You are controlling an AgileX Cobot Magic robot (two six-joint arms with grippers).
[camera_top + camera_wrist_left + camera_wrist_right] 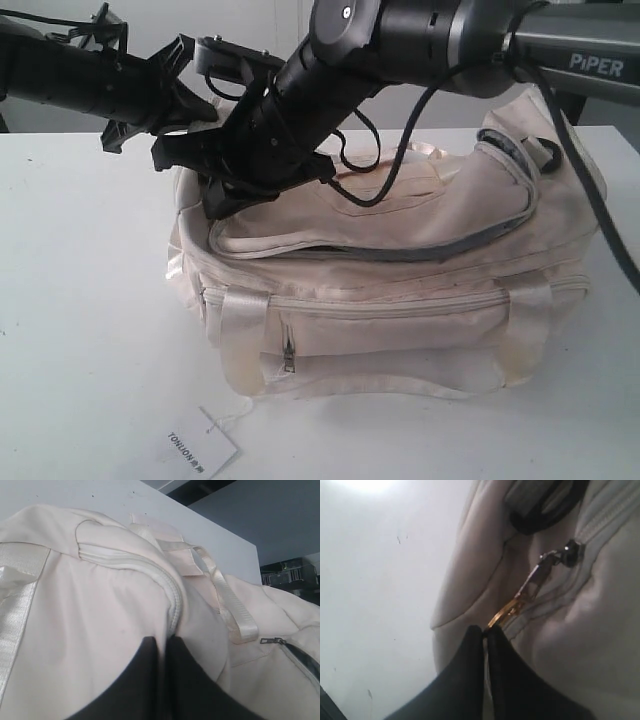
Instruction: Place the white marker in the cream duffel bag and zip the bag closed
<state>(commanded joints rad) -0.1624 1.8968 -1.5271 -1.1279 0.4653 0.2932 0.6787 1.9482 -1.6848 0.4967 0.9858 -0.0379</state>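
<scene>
My right pincer [485,631] is clamped on the golden zip pull [506,614] at one end of the cream duffel bag [400,300] on the tabletop [80,300]. My left pincer [162,641] is together, touching its fabric.

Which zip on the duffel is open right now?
On the cream duffel bag, the curved top-flap zip: a dark gap runs along its front edge. The straight front zip below it is meshed shut, no gap.

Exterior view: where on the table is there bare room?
Bare table left of the cream duffel bag, and in front of it right of the TONLION tag. Crowded: the bag's left top, with left gripper and right gripper.
</scene>
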